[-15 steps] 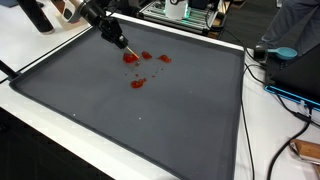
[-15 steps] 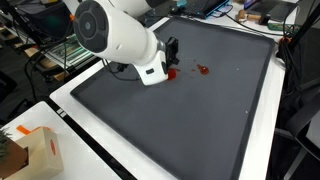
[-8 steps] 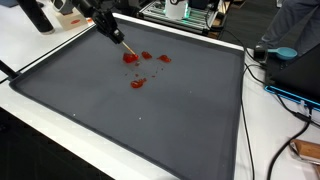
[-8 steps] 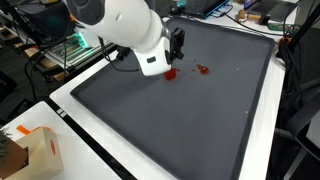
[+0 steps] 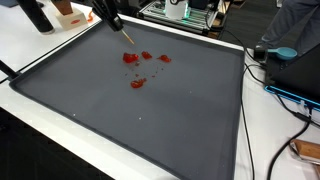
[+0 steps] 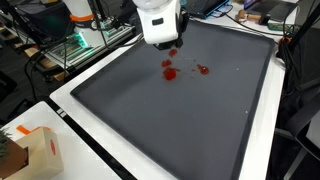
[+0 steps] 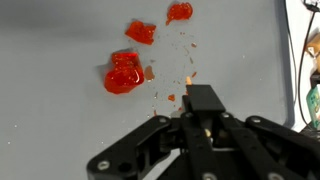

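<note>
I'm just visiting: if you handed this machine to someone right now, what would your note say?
Hand: shut on a thin stick, which seems to hang clear of the grey mat.
Things: red blobs sit clustered on the mat, small crumbs around them.
Done: blobs look squashed and scattered.
Left: probably more work on them; the stick touches none.

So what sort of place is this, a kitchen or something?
Most likely a lab or workshop: tangled black cables beside the white table, racks of electronic equipment behind it, and a robot gripper holding a thin stick over red smears on a dark grey mat.
</note>
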